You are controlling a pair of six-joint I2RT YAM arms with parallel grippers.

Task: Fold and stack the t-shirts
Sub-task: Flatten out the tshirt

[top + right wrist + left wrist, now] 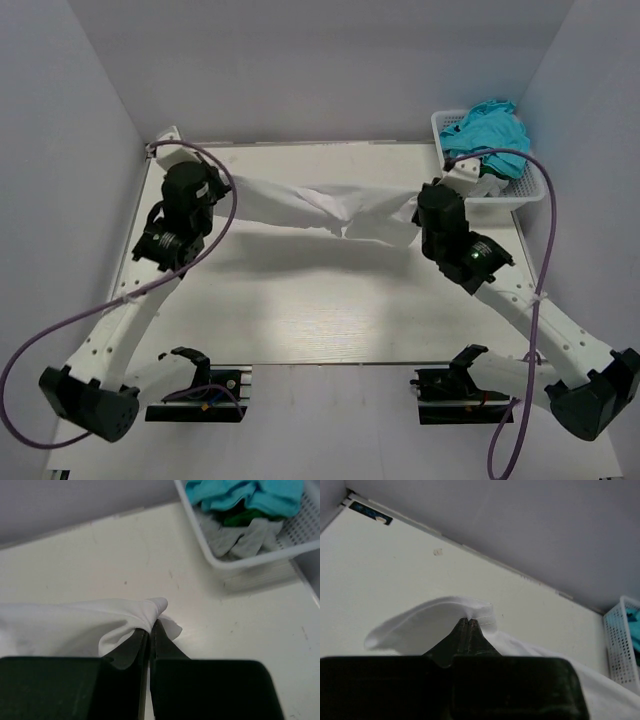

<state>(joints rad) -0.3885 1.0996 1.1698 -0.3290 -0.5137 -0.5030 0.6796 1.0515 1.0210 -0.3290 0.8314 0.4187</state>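
A plain white t-shirt [330,208] hangs stretched in the air between my two grippers, above the far half of the table. My left gripper [218,180] is shut on its left end; in the left wrist view [467,620] the cloth [430,622] bunches over the closed fingertips. My right gripper [425,205] is shut on its right end; in the right wrist view [151,626] the cloth [75,622] folds over the fingertips. Teal and grey t-shirts [485,125] lie piled in the basket.
A white plastic mesh basket [530,190] stands at the table's far right corner, right behind the right gripper; it also shows in the right wrist view [235,562] and the left wrist view [620,640]. Grey walls enclose the table on three sides.
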